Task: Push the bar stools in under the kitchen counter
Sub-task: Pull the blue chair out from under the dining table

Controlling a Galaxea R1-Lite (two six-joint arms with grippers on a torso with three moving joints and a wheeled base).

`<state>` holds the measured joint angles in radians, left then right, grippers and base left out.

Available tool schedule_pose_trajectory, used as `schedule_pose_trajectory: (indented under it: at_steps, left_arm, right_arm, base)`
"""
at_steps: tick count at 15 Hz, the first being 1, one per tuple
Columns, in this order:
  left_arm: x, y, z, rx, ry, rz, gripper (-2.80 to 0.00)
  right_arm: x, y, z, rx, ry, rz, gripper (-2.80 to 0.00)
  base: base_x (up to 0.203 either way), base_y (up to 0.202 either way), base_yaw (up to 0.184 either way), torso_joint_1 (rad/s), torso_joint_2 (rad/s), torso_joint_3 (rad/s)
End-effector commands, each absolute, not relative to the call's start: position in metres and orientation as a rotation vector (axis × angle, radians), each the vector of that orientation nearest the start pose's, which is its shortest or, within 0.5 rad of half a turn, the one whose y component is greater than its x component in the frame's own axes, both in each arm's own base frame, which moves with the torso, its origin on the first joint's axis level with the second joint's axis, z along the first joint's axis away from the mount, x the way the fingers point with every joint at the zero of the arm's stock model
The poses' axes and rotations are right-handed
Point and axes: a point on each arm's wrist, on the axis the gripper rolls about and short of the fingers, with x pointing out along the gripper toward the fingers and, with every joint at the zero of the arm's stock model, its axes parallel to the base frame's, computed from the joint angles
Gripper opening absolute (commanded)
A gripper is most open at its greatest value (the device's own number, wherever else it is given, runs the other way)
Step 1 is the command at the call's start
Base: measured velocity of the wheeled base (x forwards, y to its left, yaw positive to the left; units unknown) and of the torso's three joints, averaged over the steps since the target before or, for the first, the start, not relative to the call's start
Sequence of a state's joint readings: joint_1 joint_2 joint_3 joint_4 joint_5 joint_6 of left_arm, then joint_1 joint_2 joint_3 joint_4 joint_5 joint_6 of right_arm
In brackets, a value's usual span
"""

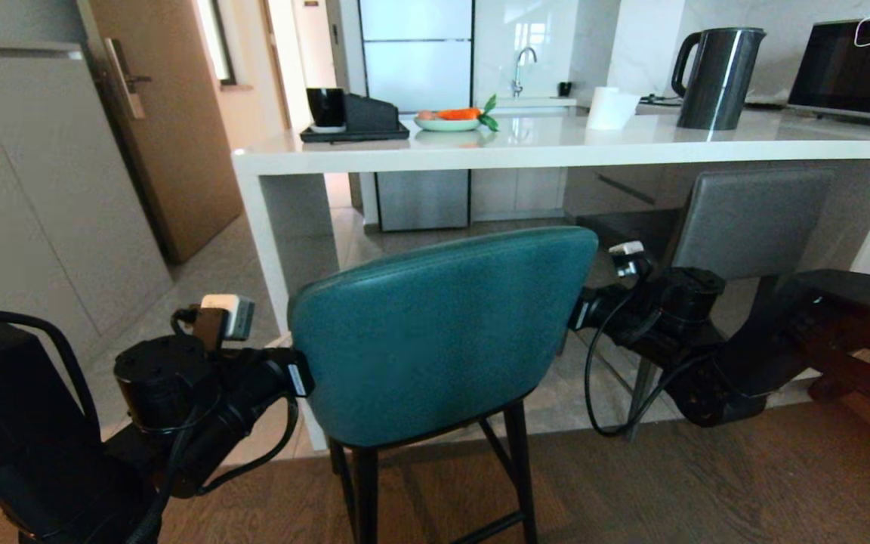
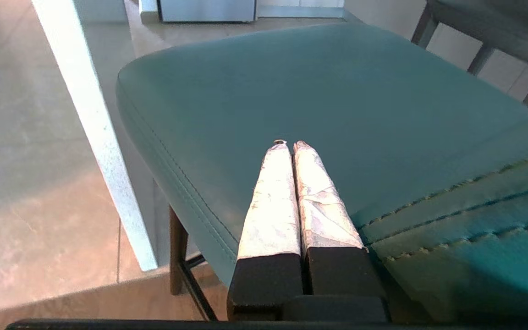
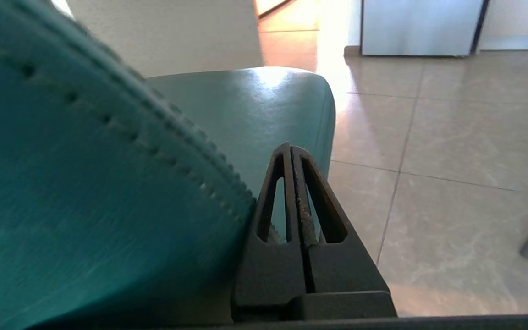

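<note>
Teal stool point(image 1: 442, 332) stands in the near centre, its rounded back toward the robot, thin black legs on the wood floor just short of the tiled area. Its seat lies beside the counter's white side panel point(image 1: 295, 227), not yet under the slab.

Kitchen counter point(image 1: 571, 147) runs across the far side, glossy white top with a thick edge. On it: a black kettle point(image 1: 718, 75), a roll of paper point(image 1: 610, 108), a plate with carrots point(image 1: 450, 119), a dark tray with a black cup point(image 1: 352, 121).

Grey stool point(image 1: 752, 219) sits far right, rectangular back up against the counter edge, seat already beneath the top.

Left gripper point(image 2: 290, 145) is at the left edge of the teal stool's back, reaching over the seat; fingers point(image 2: 273, 201) wrapped in pale tape and pressed together, clenched on nothing. Whether they touch the seat I cannot tell.

Right gripper point(image 3: 291, 151) is at the right edge of the same back, black fingers closed tight together, empty, its left side hard against the stitched teal edge. Tiled floor point(image 3: 452, 137) lies beyond it.

Both arms flank the stool back, one each side.
</note>
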<state>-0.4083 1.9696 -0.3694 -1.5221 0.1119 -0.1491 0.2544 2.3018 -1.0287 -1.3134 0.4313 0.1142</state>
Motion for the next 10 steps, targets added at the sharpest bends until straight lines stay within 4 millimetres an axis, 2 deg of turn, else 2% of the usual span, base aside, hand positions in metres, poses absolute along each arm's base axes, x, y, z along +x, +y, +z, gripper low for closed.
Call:
schedule_pose_trajectory:
  at_steps: [1, 10]
  left_arm:
    - [0.266, -0.113, 0.090, -0.134, 0.098, -0.294, -2.80]
    - [0.266, -0.116, 0.090, -0.132, 0.098, -0.289, -2.80]
  right_arm:
    - [0.388, 0.125, 0.100, 0.106, -0.013, 0.748, -2.80]
    - [0.289, 0.114, 0.122, 0.103, 0.024, 0.844, -2.80]
  base:
    - [0.000, 0.000, 0.000, 0.000, 0.00, 0.000]
    - [0.000, 0.000, 0.000, 0.000, 0.00, 0.000]
